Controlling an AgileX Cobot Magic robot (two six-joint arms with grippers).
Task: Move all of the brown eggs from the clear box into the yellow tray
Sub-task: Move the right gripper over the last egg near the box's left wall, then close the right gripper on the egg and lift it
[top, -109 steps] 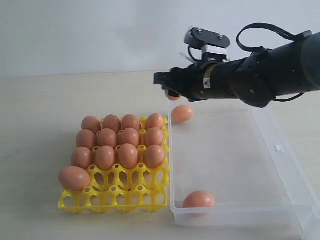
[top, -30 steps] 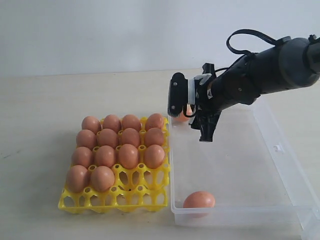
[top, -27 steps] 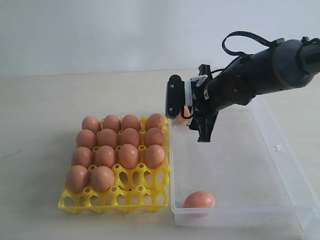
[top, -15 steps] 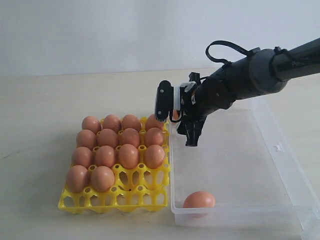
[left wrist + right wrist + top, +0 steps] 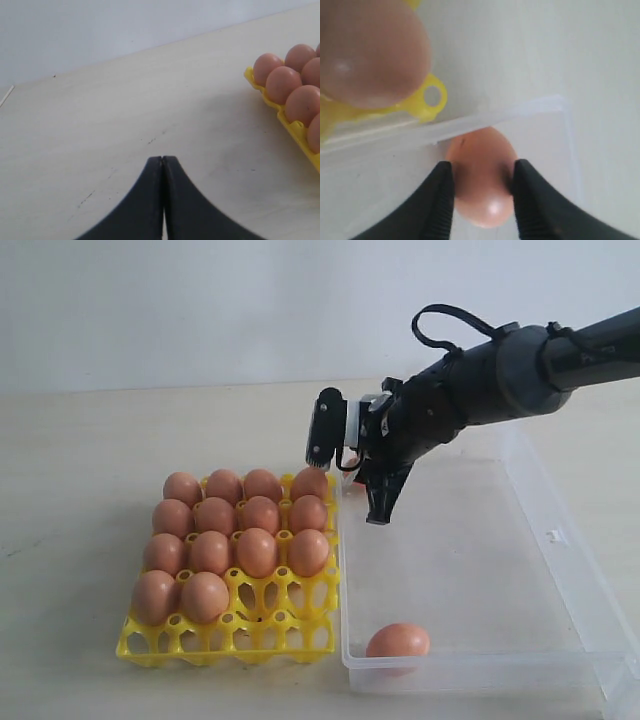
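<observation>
The right gripper (image 5: 482,167) has its two black fingers (image 5: 442,200) pressed against opposite sides of a smooth orange-brown oval egg (image 5: 481,197), which lies in a corner of the large clear shallow plastic box (image 5: 560,570). Just past the box wall beside this gripper sits the bright yellow plastic egg tray (image 5: 230,635), where fourteen brown eggs (image 5: 257,552) fill all but the row farthest from the gripper and two cups in the row next to it. A second brown egg (image 5: 398,640) rests inside the box against another wall, well apart from the gripper. The left gripper (image 5: 163,162) is fully closed and empty over the pale bench (image 5: 100,125), with the tray's edge off to one side.
</observation>
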